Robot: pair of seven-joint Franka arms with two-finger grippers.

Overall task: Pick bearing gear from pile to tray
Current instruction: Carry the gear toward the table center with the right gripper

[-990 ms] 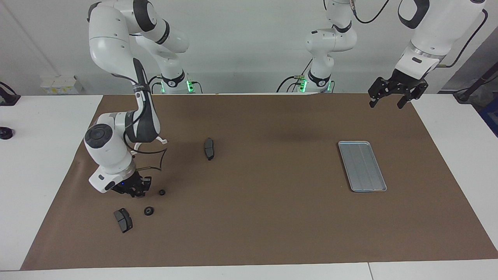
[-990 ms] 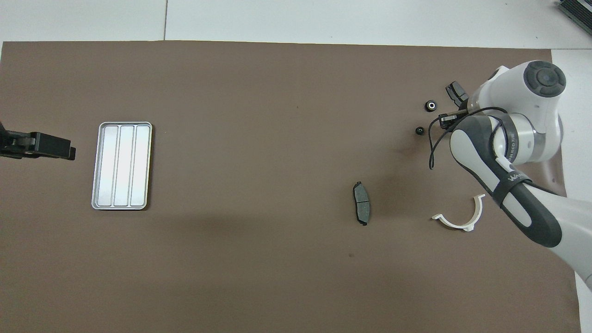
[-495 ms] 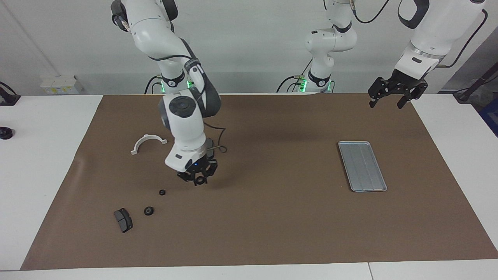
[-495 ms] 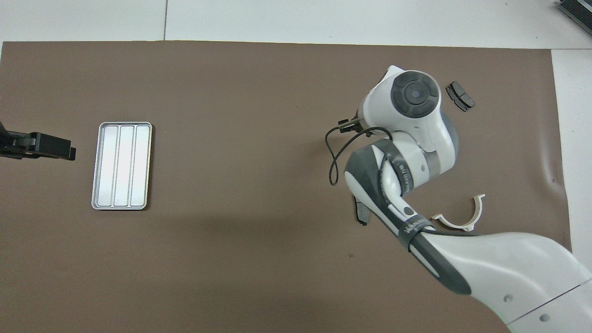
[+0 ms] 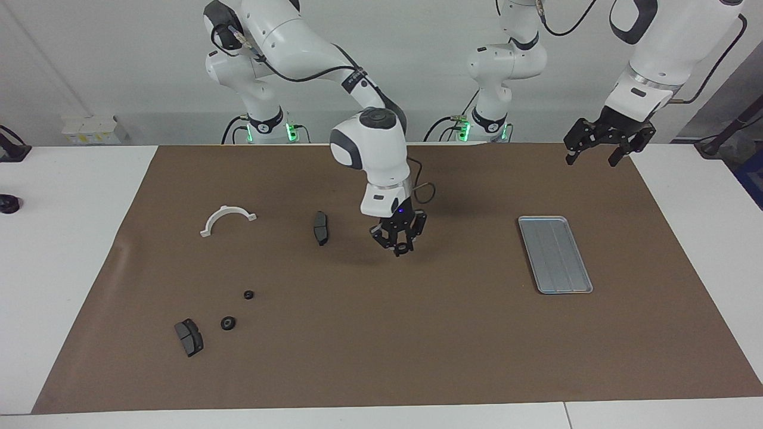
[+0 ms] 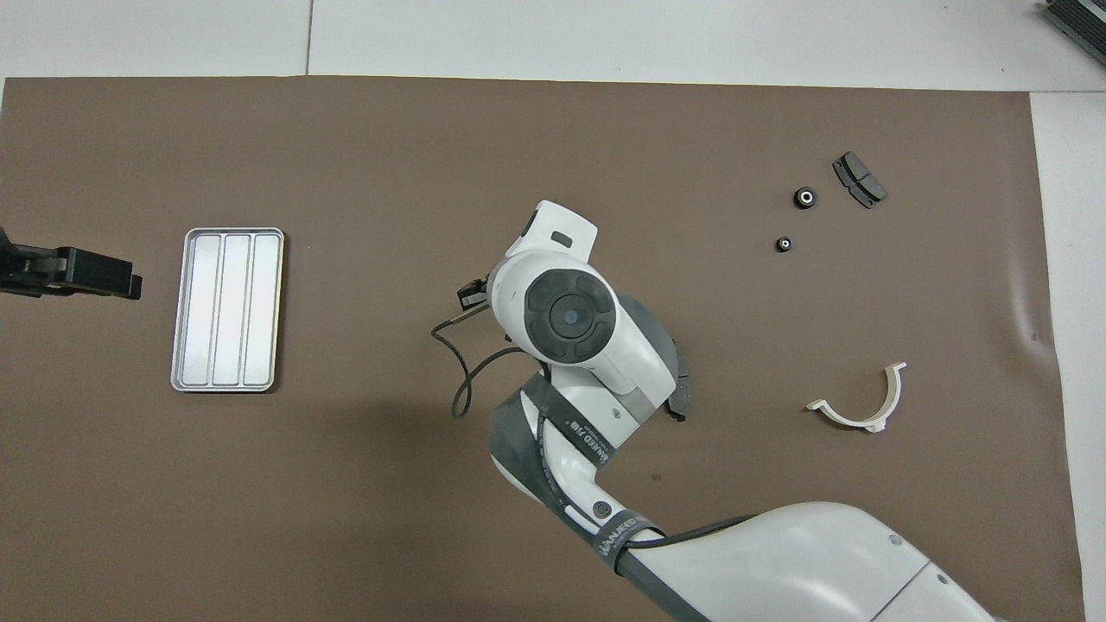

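Since the earlier frames the right hand (image 5: 403, 247) is travelling from the cluster of small parts at the right arm's end of the tabletop toward the tray (image 5: 555, 254), and is now hanging in the air over the bare brown mat (image 5: 417, 333) about midway along the tabletop. Its fingers are gripping a small dark ring-shaped part, the gear (image 5: 403, 248), at their tips. In the overhead view the right arm's wrist is covering the hand almost entirely. The tray is lying flat on the mat toward the left arm's end, well apart from the carried gear, and nothing is showing inside it (image 6: 227, 308). The left hand (image 5: 599, 150) is waiting in the air over the mat's corner at the left arm's end, fingers spread wide. Two small black round parts (image 5: 248, 294) (image 5: 228, 323) are sitting near each other toward the right arm's end, with a dark pad (image 5: 189, 336) just beside the one farther from the robots. A second dark pad (image 5: 320, 227) is lying nearer the robots, and a white half-ring (image 5: 227, 218) is resting toward the right arm's end from it.
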